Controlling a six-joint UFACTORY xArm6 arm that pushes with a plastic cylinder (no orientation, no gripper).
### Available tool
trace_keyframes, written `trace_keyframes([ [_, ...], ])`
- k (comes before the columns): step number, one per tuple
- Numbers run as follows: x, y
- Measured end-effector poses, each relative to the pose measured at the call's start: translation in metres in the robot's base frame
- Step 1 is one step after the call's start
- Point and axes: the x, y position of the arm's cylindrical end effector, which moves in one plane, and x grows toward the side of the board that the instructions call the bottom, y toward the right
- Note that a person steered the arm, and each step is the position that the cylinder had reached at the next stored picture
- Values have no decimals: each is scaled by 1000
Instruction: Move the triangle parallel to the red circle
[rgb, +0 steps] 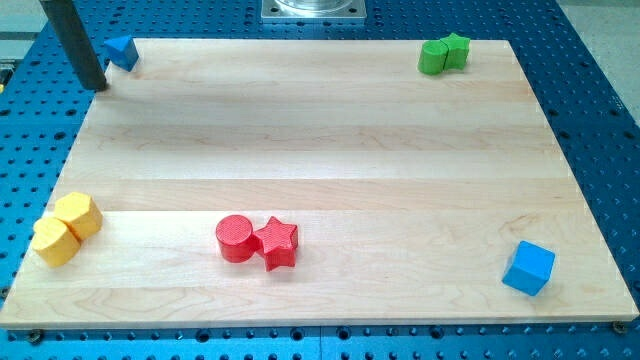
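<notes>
My tip (98, 86), the blunt end of a smooth dark rod with no fingers to open or close, sits at the board's (320, 130) top-left edge, over the blue perforated table (590, 90). Far below it, near the board's left edge, two yellow blocks (66, 229) with faceted sides touch each other. Just right of my tip and slightly above, the blue triangle (122, 50) lies at the board's top-left corner, close to the tip but whether touching I cannot tell. Well below and right of my tip, the ridged red circle (235, 238) touches a red star (277, 242) on its right, both near the bottom edge. Pale wood grain runs bare across the wide middle between them and the triangle. Far right of my tip along the top edge, a green block (433, 56) touches a green star (456, 49). A blue cube (528, 267) sits at the bottom-right.
</notes>
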Motion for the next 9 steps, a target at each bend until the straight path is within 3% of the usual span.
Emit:
trace_keyframes([
  [3,-82,0],
  [4,-79,16],
  [6,11,119],
  [7,26,139],
  [9,-40,94],
])
